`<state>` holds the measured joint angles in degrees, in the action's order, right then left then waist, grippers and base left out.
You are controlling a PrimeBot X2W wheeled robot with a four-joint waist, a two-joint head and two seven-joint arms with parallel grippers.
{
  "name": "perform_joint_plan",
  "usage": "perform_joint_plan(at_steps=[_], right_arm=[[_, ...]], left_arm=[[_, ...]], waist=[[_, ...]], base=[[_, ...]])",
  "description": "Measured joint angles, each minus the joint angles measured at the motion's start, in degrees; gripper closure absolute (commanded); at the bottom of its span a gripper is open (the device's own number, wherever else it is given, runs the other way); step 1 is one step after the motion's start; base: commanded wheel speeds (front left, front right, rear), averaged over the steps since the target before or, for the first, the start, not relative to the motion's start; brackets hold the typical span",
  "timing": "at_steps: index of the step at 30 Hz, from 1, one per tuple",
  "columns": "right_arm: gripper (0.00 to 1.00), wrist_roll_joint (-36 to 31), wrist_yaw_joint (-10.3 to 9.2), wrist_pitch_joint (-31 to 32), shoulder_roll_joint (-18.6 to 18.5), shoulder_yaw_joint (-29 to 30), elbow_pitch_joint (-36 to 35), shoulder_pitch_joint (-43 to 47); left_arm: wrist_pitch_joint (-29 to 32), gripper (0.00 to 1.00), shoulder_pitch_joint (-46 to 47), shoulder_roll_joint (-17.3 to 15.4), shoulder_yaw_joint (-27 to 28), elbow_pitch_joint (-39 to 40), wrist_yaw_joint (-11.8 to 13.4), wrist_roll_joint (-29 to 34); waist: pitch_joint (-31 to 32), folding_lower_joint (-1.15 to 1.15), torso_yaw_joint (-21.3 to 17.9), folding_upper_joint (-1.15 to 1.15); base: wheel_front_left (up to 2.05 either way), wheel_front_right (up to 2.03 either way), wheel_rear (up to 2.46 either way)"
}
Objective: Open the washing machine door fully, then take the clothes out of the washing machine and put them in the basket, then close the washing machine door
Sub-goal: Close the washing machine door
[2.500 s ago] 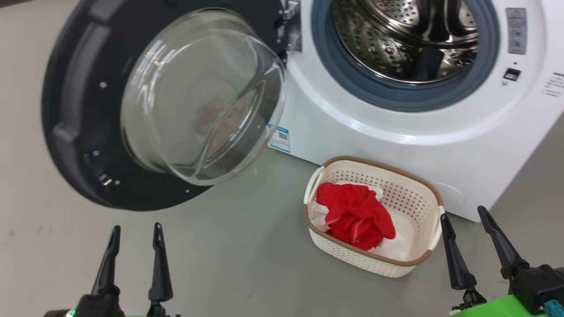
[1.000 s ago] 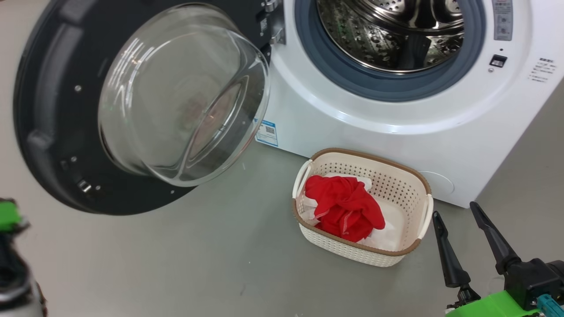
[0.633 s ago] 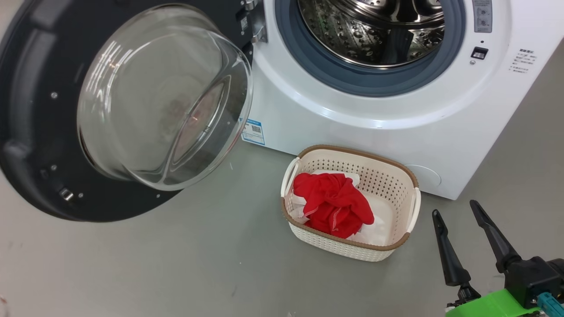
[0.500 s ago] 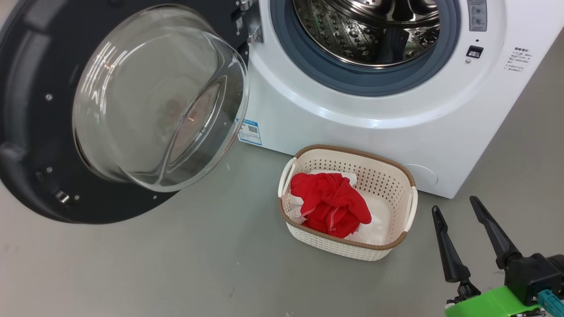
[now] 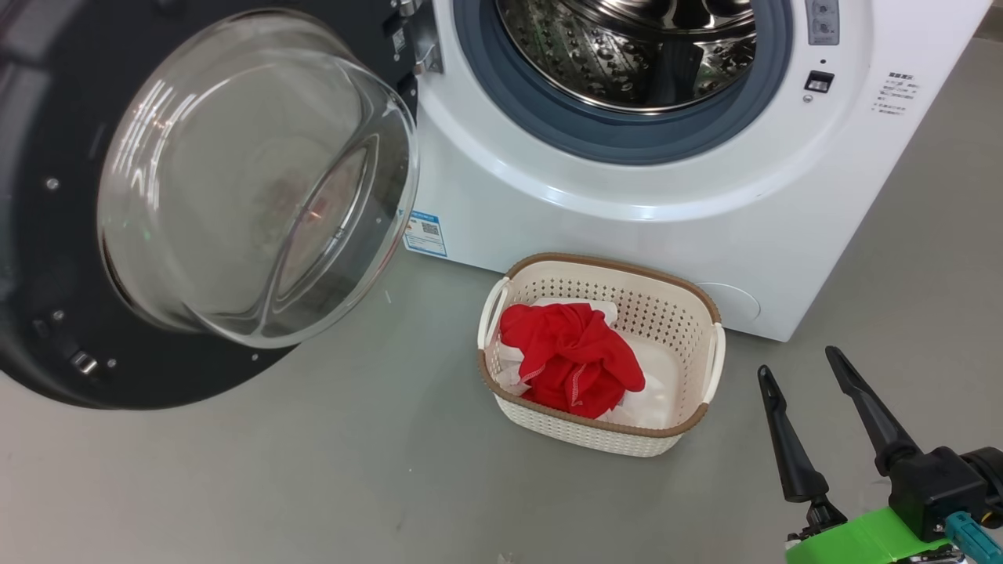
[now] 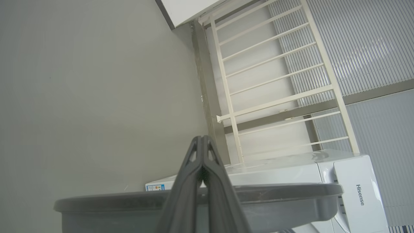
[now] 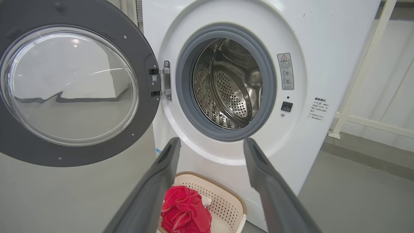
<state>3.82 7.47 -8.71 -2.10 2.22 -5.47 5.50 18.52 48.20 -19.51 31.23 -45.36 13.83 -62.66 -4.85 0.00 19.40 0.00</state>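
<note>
– red cloth, the clothes (image 5: 568,360), lies heaped in the basket (image 5: 611,262), which sits on the floor (image 5: 313,470) just in front of the washing machine (image 5: 595,227). what is left for you?
– the door (image 5: 47,258), i'd judge. it hangs wide open to the left of the opening, glass bowl facing you, and the steel drum (image 5: 619,55) looks bare as far as it shows.
– how do you shut it well?
– your left gripper (image 6: 201,140) has its fingers pressed together on nothing, and it sits at the door's grey edge, looking over it toward the machine. whether it touches the door i cannot tell. use it as a blunt pusher: lay the fingers on the outer face, well out from the hinge, and sweep in an arc around the hinge, not in a straight line. ease off near the grey gasket (image 5: 548,133), then press firmly so the latch catches.
– and the other side?
– your right gripper (image 5: 798,362) hangs low, jaws apart and empty, near the basket's right end. hold it out of the door's swing. the basket lies below the opening, so check that the bowl clears it.
– counts?
– one machine, one door, one basket, two grippers. the clothes make one red bundle with white beside it. how many garments are in it i cannot tell.
</note>
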Motion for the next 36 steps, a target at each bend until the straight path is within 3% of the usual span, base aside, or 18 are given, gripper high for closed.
perform_joint_plan(at_steps=[12,24,36], right_arm=[[0.00,0.0,0.00,0.2,0.0,-0.8,-0.5,0.0],[0.00,0.2,0.00,-0.1,0.0,-0.8,-0.4,0.1],[0.00,0.3,0.00,-0.7,0.0,0.4,-0.2,0.1]], left_arm=[[3.7,1.00,0.2,-0.3,-3.1,-5.6,-2.4,0.7],[10.3,1.00,1.4,-0.3,-4.5,-7.1,-5.8,-0.5],[16.4,1.00,1.2,3.9,-5.6,-3.4,-7.3,-3.4]], waist=[[0.4,0.00,-1.5,0.00],[0.4,0.00,-0.4,0.00],[0.6,0.00,1.4,0.00]], base=[[0.00,0.00,0.00],[0.00,0.00,0.00],[0.00,0.00,0.00]])
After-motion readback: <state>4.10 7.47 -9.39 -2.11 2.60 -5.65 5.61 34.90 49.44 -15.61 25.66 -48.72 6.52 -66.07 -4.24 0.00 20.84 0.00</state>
